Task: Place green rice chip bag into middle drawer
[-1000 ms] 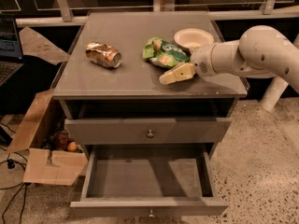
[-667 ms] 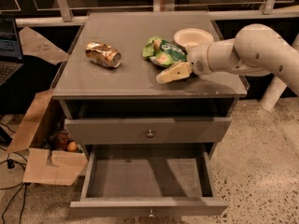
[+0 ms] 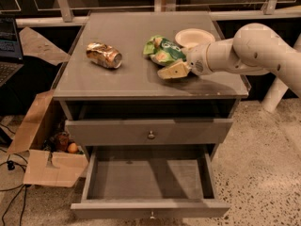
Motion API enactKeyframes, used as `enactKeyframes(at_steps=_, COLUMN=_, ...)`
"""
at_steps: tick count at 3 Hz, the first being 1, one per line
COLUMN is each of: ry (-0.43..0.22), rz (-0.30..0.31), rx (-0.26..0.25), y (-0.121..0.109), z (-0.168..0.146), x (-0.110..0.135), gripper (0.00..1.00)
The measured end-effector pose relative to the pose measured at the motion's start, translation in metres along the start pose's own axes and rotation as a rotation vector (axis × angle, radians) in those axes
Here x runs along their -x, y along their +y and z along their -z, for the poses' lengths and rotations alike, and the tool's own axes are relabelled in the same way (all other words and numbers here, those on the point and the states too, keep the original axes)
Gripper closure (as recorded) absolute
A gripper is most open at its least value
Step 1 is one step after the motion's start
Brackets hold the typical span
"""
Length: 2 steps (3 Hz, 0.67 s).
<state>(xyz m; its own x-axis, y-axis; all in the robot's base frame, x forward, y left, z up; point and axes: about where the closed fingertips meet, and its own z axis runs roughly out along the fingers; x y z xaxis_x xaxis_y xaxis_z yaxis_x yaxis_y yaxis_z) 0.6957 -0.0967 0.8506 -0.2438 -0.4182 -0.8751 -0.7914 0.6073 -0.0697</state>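
Observation:
The green rice chip bag lies wrinkled on the grey cabinet top, just left of the white bowl. My gripper reaches in from the right on the white arm. It sits low over the top at the bag's near right edge, touching or almost touching it. The middle drawer is pulled out at the bottom of the cabinet. Its bare grey floor shows and holds nothing.
A dented gold-brown can lies on the left of the top. A closed drawer front with a round knob sits above the open drawer. An open cardboard box stands on the floor at the left. A laptop shows at the far left.
My gripper has moved a little left and away from me, closer to the bag's edge. The bag, can and drawers have not moved.

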Motion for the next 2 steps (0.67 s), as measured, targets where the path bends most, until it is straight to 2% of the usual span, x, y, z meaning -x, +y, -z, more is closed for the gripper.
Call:
enactKeyframes(at_steps=1, ry=0.0, rz=0.0, rx=0.0, y=0.0, z=0.0, x=0.0, gripper=0.73)
enactKeyframes(at_steps=2, ry=0.0, rz=0.0, rx=0.0, y=0.0, z=-0.0001, x=0.0, gripper=0.97)
